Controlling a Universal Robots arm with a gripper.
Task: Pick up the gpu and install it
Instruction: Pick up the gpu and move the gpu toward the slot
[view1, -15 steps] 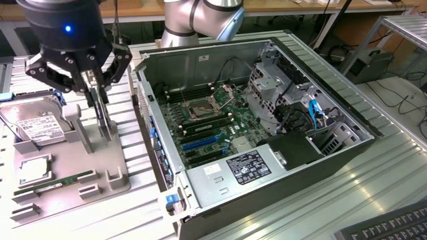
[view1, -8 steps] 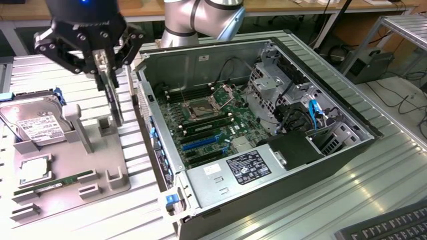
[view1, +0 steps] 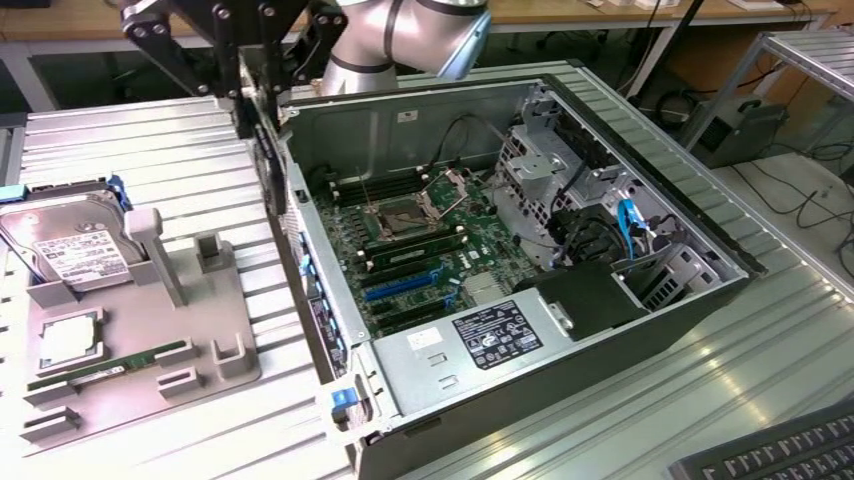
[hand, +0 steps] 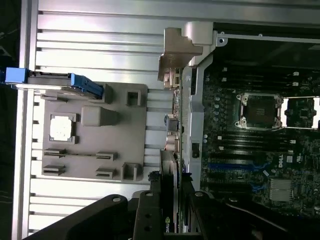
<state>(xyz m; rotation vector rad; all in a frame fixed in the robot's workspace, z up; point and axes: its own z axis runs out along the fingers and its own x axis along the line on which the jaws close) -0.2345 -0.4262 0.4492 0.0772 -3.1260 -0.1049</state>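
Observation:
The gpu (hand: 168, 167) is a thin dark card seen edge-on, held upright between my fingers, with a small green logo near its gripped end. My gripper (hand: 169, 196) is shut on it. In the exterior view the gripper (view1: 254, 75) hangs above the rear corner of the open computer case (view1: 694, 300), at the exterior view's upper left, and the gpu (view1: 248, 100) hangs down from it just outside the case wall. The motherboard (view1: 427, 235) lies exposed inside, with blue expansion slots (view1: 400, 287) toward its near end.
A grey fixture tray (view1: 147, 330) at the exterior view's left holds a hard drive (view1: 67, 250), a processor chip (view1: 70, 340) and a green RAM stick (view1: 114, 362). The power supply (view1: 494, 335) and drive cage (view1: 547, 180) stand inside the case. A keyboard (view1: 787, 455) lies at the lower right.

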